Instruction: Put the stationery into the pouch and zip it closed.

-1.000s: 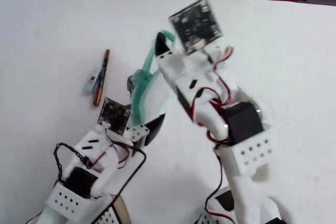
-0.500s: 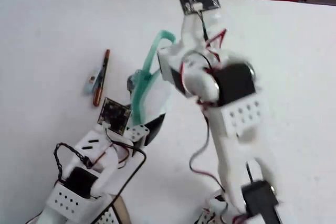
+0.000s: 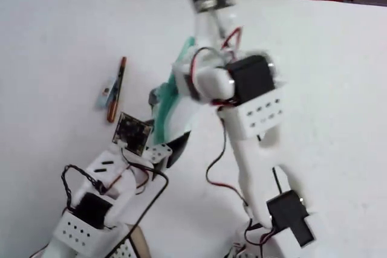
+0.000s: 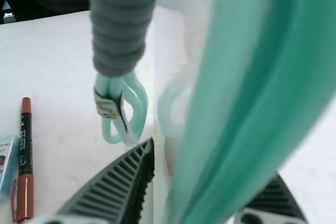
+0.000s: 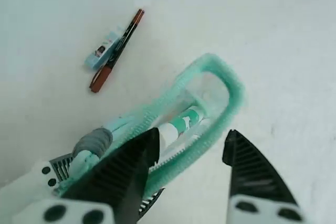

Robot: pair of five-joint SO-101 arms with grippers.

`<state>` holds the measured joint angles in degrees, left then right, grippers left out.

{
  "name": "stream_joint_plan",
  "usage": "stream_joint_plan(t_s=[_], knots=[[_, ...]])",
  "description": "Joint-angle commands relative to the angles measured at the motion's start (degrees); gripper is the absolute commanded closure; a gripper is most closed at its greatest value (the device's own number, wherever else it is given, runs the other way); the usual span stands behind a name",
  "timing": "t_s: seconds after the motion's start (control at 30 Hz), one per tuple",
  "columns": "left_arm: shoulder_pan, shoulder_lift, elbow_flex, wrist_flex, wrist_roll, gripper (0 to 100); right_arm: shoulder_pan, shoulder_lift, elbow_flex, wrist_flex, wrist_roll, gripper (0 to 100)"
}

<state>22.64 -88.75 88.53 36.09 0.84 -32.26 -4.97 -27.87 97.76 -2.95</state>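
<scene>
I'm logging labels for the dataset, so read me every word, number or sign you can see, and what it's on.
No text is legible.
Pen: print along the barrel, too small to read.
Small blue item: label blurred.
Tag on the loop of the pouch: markings blurred.

Bright, even light washes out the table (image 3: 54, 22) (shadows faint, soft).

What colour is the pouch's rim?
Mint green; the pouch rim shows best in the right wrist view.
</scene>
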Motion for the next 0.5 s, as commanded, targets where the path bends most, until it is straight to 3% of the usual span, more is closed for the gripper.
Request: stream_joint_plan(t_s=[0.0,0.07,0.17,0.23,0.33,0.47], knots=[[0.22,-0.4,-1.23,0.26,-0.62,75,-3.47,-0.48,4.92,0.84,4.04,80.6],[0.22,-0.4,-1.23,0.18,-0.62,75,-3.56,-0.48,7.03,0.84,6.68,84.3],[0.22,-0.4,-1.32,0.09,-0.62,75,-2.33,-0.48,7.65,0.84,9.76,99.5],[0.22,-0.4,-1.76,0.35,-0.62,74,-0.84,-0.57,7.56,0.84,10.2,95.4],[0.22,-0.4,-2.2,0.7,-0.53,69,2.51,-1.71,7.38,0.75,10.64,98.4],[0.22,-0.4,-10.81,12.66,-0.18,65,7.87,-4.18,3.08,0.75,20.22,98.1]])
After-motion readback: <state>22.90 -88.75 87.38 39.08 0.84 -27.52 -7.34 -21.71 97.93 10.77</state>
